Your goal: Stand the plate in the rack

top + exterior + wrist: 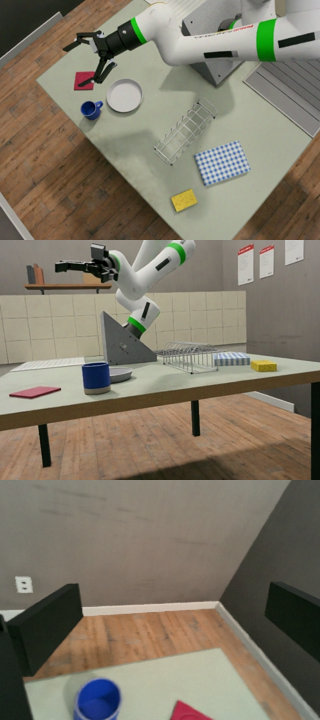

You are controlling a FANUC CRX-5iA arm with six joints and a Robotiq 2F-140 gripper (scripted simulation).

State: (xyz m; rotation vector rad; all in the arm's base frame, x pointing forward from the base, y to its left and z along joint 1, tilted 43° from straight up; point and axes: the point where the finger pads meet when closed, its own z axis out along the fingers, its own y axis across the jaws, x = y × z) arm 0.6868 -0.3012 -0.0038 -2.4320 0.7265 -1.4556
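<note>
The white plate (124, 95) (120, 374) lies flat on the counter, right side up, near the left corner. The wire dish rack (162, 156) (178, 368) stands empty on its feet in the middle of the table, well apart from the plate. My gripper (72, 66) (58, 265) (173, 599) is open wide and empty. It hangs high above the table, up and to the left of the plate, with its fingers pointing almost level out past the table's edge. The wrist view shows neither plate nor rack.
A blue mug (89, 109) (96, 378) (97, 700) stands just left of the plate. A red coaster (80, 77) (34, 391) (187, 712) lies under the gripper. A checked cloth (222, 162) (231, 358) and a yellow sponge (183, 199) (263, 365) lie beyond the rack. The grey arm base (121, 345) stands behind.
</note>
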